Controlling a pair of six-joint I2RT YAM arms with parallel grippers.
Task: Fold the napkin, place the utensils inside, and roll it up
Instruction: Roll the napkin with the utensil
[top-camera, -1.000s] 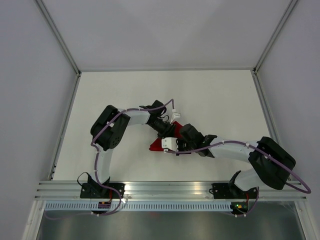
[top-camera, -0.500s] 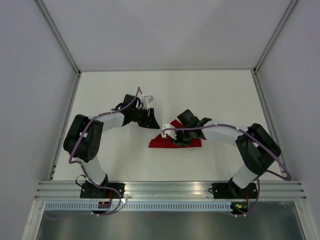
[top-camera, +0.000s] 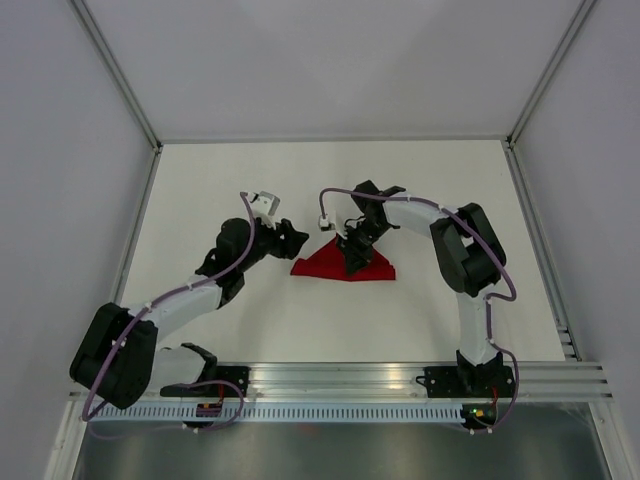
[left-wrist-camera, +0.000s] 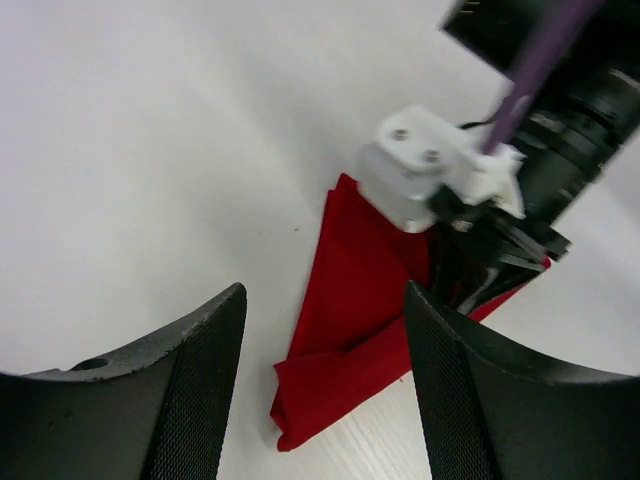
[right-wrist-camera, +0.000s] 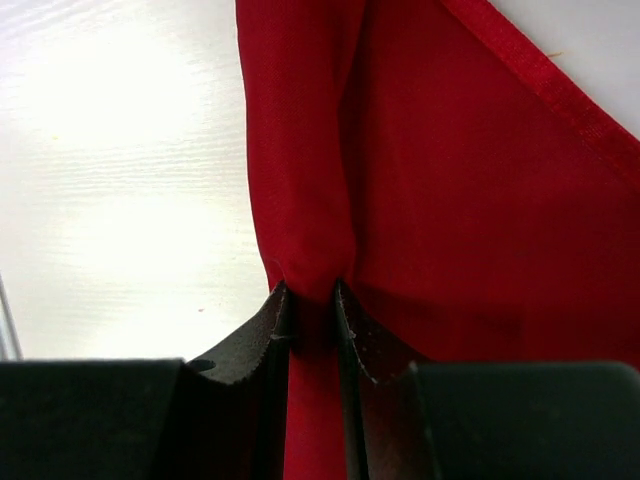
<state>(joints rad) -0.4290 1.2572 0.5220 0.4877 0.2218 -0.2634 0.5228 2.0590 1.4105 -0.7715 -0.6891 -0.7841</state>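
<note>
The deep-red napkin (top-camera: 335, 266) lies folded into a rough triangle on the white table, its left tip doubled over (left-wrist-camera: 345, 375). My right gripper (top-camera: 352, 250) is shut on a bunched fold of the napkin (right-wrist-camera: 310, 180), seen pinched between its fingers (right-wrist-camera: 268, 335) in the right wrist view. My left gripper (top-camera: 290, 240) is open and empty, just left of the napkin's left tip; its wide-apart fingers (left-wrist-camera: 200, 370) frame the cloth. No utensils are in view.
The white table (top-camera: 200, 180) is bounded by a metal rail (top-camera: 340, 378) at the near edge and grey walls at the sides and back. The right arm's white wrist block (left-wrist-camera: 415, 170) sits over the napkin's far part.
The left arm has swung back and to the left, away from the napkin. The right gripper has moved toward the far side of the napkin and the cloth has shifted slightly and changed shape.
</note>
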